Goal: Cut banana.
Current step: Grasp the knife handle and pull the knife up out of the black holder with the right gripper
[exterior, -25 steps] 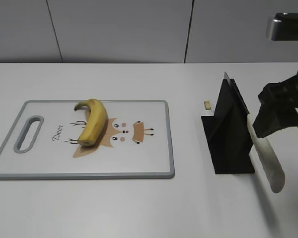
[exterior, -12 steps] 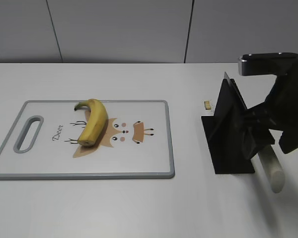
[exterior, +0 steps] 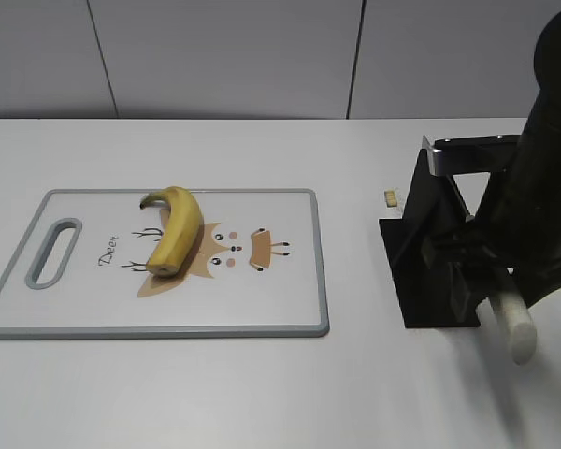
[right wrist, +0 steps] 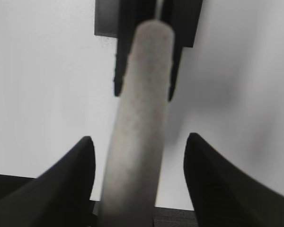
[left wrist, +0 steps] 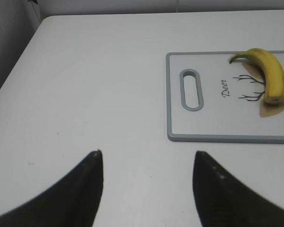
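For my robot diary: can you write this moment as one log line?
banana: uncut on cutting board | right hand: open around knife handle, knife in black stand | left hand: open, empty

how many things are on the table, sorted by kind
banana: 1
cutting board: 1
knife stand: 1
knife: 1
small crumb: 1
total: 5

White table (exterior: 262, 393), grey panelled wall (exterior: 224, 56)
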`<state>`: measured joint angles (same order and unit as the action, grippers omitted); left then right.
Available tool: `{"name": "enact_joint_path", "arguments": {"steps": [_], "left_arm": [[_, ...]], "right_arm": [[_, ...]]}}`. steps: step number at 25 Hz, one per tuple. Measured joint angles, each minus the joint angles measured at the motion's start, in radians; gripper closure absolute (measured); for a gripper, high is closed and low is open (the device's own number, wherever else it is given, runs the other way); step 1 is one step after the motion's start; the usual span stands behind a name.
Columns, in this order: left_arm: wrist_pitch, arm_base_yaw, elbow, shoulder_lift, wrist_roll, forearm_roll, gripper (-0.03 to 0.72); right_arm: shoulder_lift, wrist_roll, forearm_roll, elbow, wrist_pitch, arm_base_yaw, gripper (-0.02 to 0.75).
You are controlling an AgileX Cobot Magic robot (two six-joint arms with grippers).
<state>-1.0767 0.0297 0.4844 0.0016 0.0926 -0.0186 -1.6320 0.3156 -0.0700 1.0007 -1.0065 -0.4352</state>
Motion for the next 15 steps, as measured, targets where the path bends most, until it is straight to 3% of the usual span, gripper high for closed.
{"name": "enact_joint_path", "arguments": {"steps": [4, 7, 8, 15], "left_arm": [[0.0, 0.0, 0.0, 0.0, 0.0, 0.0, 0.113], [0.0, 0.0, 0.0, 0.0, 0.0, 0.0, 0.113], [0.0, 0.0, 0.0, 0.0, 0.0, 0.0, 0.113], [0.0, 0.0, 0.0, 0.0, 0.0, 0.0, 0.115]], "right_arm": [[-0.004, 0.016, -0.001, 0.0, 0.005, 0.0, 0.346], [-0.004, 0.03, -0.007, 0.0, 0.018, -0.001, 0.542], [-0.004, 0.039, -0.008, 0.001, 0.018, -0.002, 0.563], [-0.004, 0.061, -0.008, 0.001, 0.019, -0.002, 0.566]]}}
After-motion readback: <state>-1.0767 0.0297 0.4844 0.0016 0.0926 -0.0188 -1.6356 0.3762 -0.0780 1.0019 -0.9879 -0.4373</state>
